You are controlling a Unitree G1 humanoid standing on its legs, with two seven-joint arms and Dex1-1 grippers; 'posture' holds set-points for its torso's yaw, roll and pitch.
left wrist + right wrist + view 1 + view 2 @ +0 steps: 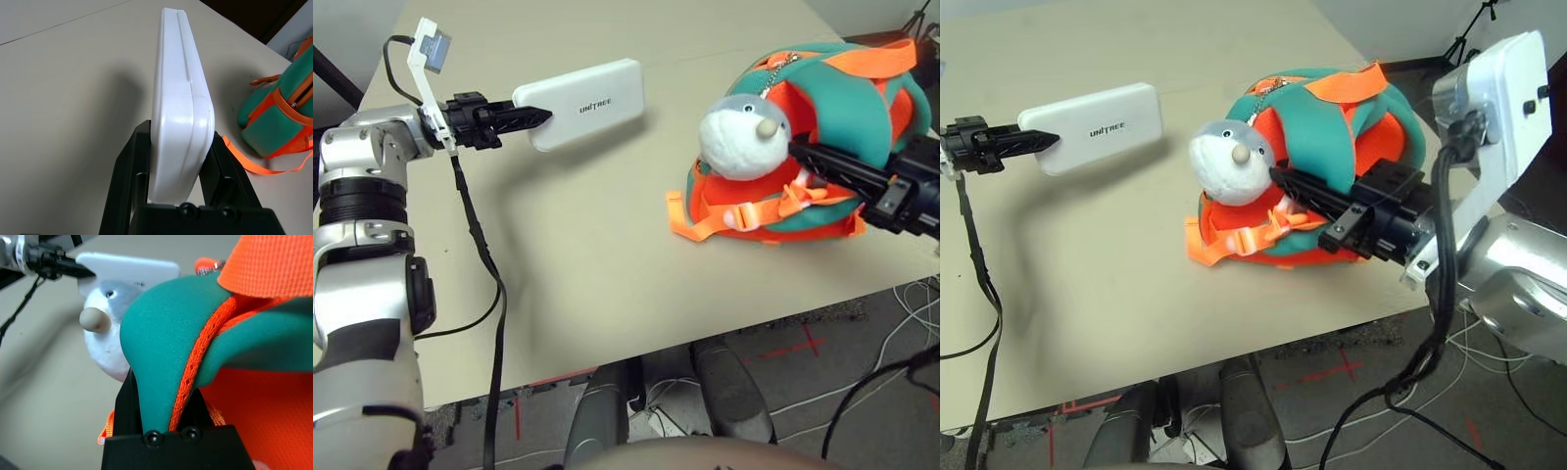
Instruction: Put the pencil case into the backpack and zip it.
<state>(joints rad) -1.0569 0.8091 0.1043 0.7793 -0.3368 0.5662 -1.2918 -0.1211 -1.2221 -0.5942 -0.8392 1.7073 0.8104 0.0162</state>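
Above the surface (607,274), my left fingers (530,116) clamp the pencil case (587,103). My right fingers (128,401) pinch the backpack (1332,137) fabric beside its shark charm (1230,162).

pencil case (592,101): 1 | backpack (822,117): 1 | plush shark charm (742,135): 1

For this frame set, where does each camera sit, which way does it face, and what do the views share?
Left eye: on the head, looking down at the table; silver left arm, left gripper holding the pencil case.
Right eye: same head, same scene; right gripper at the backpack.
Left wrist: along its fingers clamping the case edge-on.
Right wrist: along its fingers pinching teal backpack fabric.
Shared: the plush shark charm appears in both eyes and the right wrist.
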